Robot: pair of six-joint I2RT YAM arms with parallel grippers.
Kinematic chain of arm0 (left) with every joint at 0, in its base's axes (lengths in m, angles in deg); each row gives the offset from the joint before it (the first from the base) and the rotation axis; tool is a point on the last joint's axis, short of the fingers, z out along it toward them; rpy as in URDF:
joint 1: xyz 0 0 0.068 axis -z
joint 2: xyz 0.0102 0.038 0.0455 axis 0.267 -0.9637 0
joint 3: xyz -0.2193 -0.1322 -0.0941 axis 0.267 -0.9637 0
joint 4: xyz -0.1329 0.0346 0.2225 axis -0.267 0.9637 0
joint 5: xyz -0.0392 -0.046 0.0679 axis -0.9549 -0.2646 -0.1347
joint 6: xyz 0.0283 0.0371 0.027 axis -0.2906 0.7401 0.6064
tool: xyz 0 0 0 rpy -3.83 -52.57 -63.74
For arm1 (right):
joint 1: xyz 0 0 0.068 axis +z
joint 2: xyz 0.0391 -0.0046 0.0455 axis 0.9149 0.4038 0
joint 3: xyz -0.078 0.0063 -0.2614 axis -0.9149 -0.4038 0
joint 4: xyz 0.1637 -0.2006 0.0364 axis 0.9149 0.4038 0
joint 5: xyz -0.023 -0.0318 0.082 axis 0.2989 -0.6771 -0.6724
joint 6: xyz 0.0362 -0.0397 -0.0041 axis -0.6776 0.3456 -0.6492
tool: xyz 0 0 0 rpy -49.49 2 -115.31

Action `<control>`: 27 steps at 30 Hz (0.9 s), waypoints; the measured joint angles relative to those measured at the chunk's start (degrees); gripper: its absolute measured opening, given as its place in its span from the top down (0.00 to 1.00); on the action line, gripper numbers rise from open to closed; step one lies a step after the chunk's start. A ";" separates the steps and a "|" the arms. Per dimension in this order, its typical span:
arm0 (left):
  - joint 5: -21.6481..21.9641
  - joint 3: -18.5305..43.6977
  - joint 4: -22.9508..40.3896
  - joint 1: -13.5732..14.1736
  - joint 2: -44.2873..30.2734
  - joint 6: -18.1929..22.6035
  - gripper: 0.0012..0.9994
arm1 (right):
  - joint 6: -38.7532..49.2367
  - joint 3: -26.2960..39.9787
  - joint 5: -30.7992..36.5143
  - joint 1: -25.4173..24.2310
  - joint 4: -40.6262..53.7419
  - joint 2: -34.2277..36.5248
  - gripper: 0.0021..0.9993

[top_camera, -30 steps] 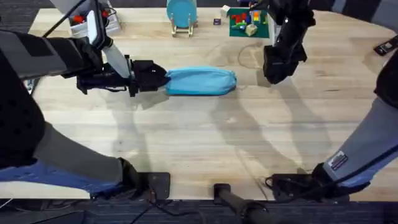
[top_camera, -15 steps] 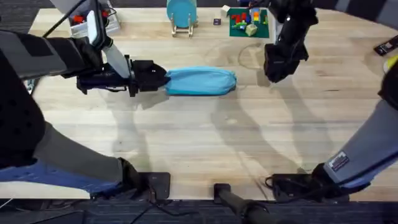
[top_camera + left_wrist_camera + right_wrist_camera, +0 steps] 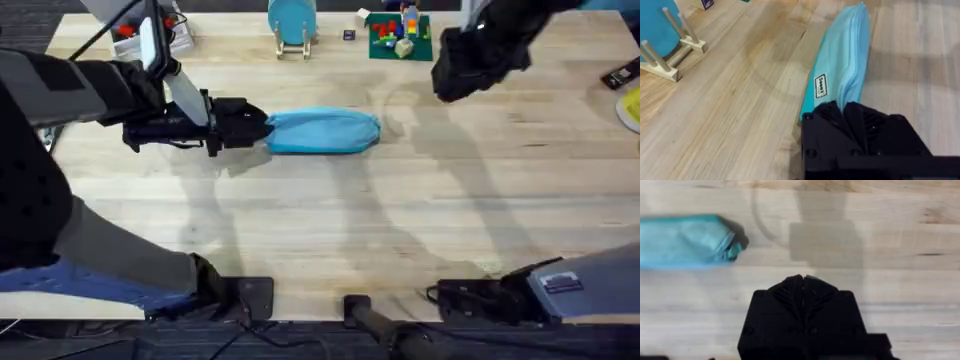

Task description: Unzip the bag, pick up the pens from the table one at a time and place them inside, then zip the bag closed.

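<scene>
The light blue bag [image 3: 325, 131] lies lengthwise on the table [image 3: 330, 230], left of centre. My left gripper [image 3: 262, 128] is shut on the bag's left end; in the left wrist view the black fingers [image 3: 830, 112] pinch the fabric of the bag [image 3: 842, 75] beside a small label. My right gripper [image 3: 450, 88] hangs high above the table, to the right of and beyond the bag, shut with nothing in it. The right wrist view looks down past the right gripper [image 3: 802, 277] at the bag's right end [image 3: 685, 240]. The pens are out of view.
Along the table's far edge stand a round blue disc on a wooden stand [image 3: 291, 22], a green tray of coloured blocks [image 3: 398, 35] and some red items [image 3: 130, 30]. A dark object [image 3: 622, 72] and something yellow [image 3: 632, 105] lie at the right edge.
My right gripper has lifted and drawn away from beside the bag's right end, toward the far right. The left gripper and the bag have stayed put.
</scene>
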 joint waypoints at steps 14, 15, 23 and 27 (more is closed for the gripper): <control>0.00 0.00 0.00 0.00 0.00 0.00 0.96 | 1.78 0.00 0.02 6.46 10.48 -20.85 0.07; 0.00 0.00 0.00 0.00 0.00 0.00 0.96 | 2.01 0.00 0.02 6.54 11.42 -21.81 0.02; 0.00 0.00 0.00 0.00 0.00 0.00 0.96 | 2.08 0.00 -0.21 6.57 16.91 -24.46 0.00; 0.00 0.00 0.00 0.00 0.00 0.00 0.96 | 2.08 0.00 -0.25 6.57 17.13 -24.44 0.00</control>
